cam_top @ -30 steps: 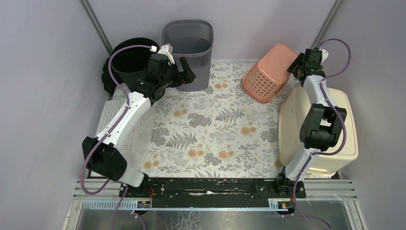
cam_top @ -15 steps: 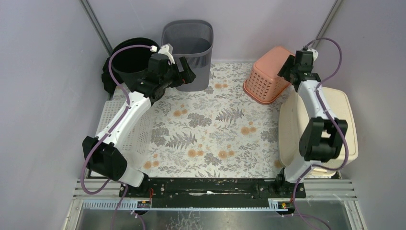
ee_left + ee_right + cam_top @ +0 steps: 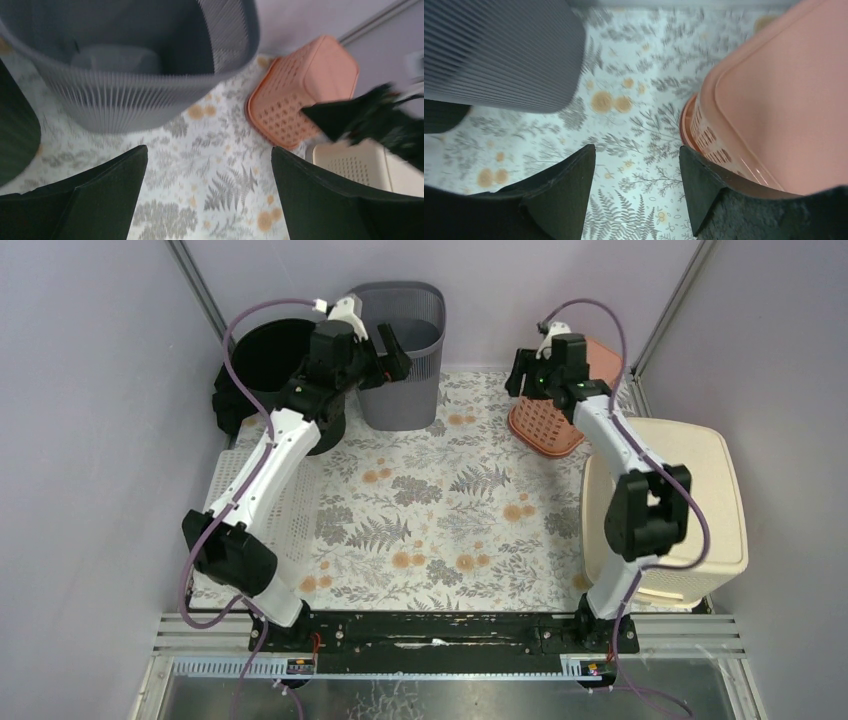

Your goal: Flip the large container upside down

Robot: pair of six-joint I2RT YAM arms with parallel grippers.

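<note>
Two robot arms reach toward a large grey ribbed bin [image 3: 405, 400], which stands upright with its mouth open to the ceiling at the far edge of a floral table mat [image 3: 450, 510].

The left gripper [image 3: 209, 150] hovers close to the bin's rim, on the bin's left side when seen from above. Its two black fingers are spread wide with nothing between them. Its wrist camera looks partly into the bin and down its ribbed outer wall.

The right gripper [image 3: 636, 150] hangs to the right of the bin, clear of it. Its fingers are also spread and empty, and only the mat shows in the gap.

Just beyond that gripper, farther right of the bin, a pink perforated basket [image 3: 545, 420] sits tilted — its solid base faces up and away from the bin.

A black bucket [image 3: 265, 350] stands just left of the bin; whether the two touch cannot be told. A white perforated tray [image 3: 295, 525] lies flat to the bin's left and nearer the arm bases, under the left arm. A cream basket [image 3: 700, 500] sits well to the right of the bin, a flat solid face uppermost.
</note>
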